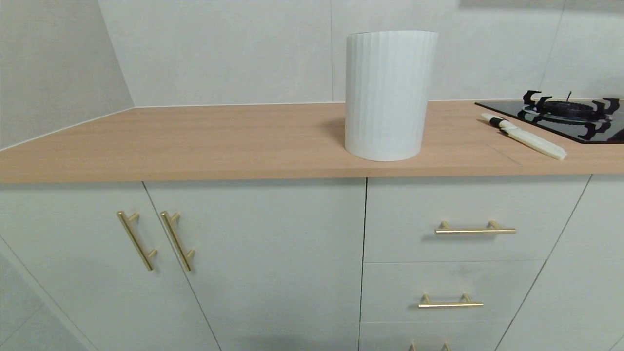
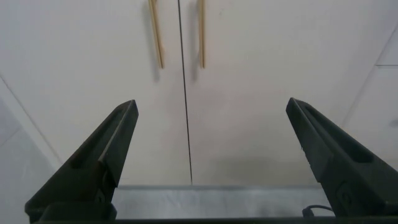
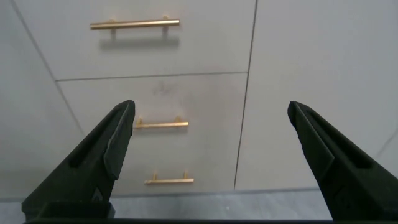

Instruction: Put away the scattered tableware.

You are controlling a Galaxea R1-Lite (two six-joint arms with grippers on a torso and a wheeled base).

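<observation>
A cream knife [image 1: 524,136] with a black band lies at the wooden worktop's [image 1: 195,141] right end, beside the black hob [image 1: 560,117]; a tall white ribbed holder [image 1: 387,95] stands near the front edge. The left gripper [image 2: 211,106] and right gripper [image 3: 210,106] have jaws spread wide, empty

The tabletop [image 1: 195,141] is matt wood grain. The holder [image 1: 387,97] is white, ribbed and matt. At its 3 o'clock are a cream, plastic-looking knife [image 1: 524,136] and a glossy black hob [image 1: 512,108]. The cabinet fronts [image 1: 268,253] are smooth and matt, with handles [image 1: 475,230] of brushed gold-toned metal. The left gripper [image 2: 210,104] and right gripper [image 3: 210,106] look matt black.
</observation>
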